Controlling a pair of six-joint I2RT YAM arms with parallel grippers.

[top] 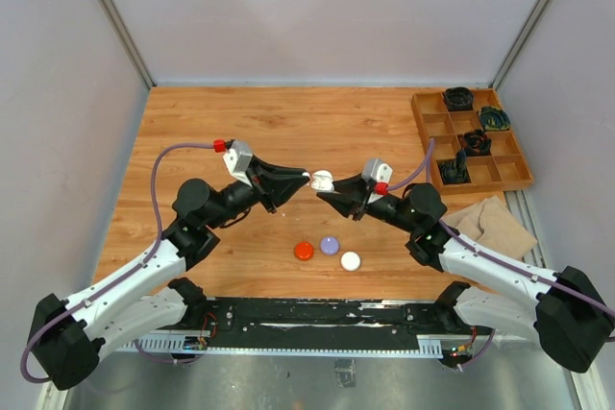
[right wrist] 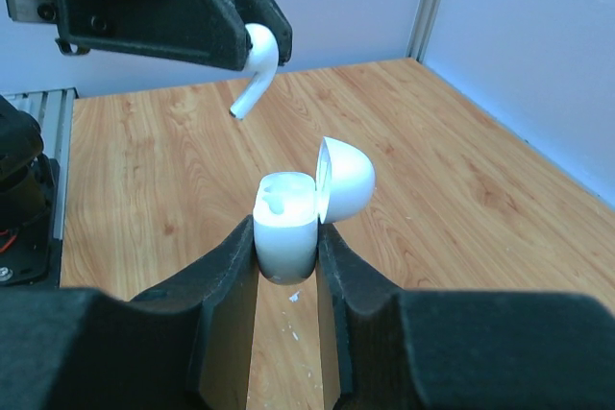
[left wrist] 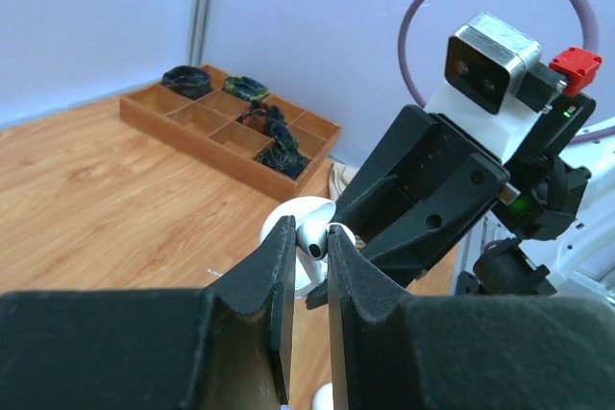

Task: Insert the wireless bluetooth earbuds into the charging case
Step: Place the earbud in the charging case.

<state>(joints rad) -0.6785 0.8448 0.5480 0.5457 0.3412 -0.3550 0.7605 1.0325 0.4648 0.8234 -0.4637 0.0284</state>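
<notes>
A white earbud [left wrist: 315, 237] is pinched between the shut jaws of my left gripper [left wrist: 309, 229], its stem hanging down. In the right wrist view the earbud [right wrist: 255, 69] hangs from the left fingers [right wrist: 192, 7], above and slightly left of the charging case [right wrist: 285, 232]. The case is white, held upright above the table by my right gripper [right wrist: 286, 249], which is shut on its body. Its lid [right wrist: 344, 180] is flipped open to the back. From the top, both grippers meet mid-table at the case [top: 322, 180]. No other earbud shows.
Three round pucks lie on the wood in front of the grippers: red [top: 304, 251], lilac [top: 330, 245] and white [top: 350, 260]. A wooden compartment tray [top: 485, 172] with dark items stands at the back right. A beige cloth [top: 495, 223] lies near the right arm.
</notes>
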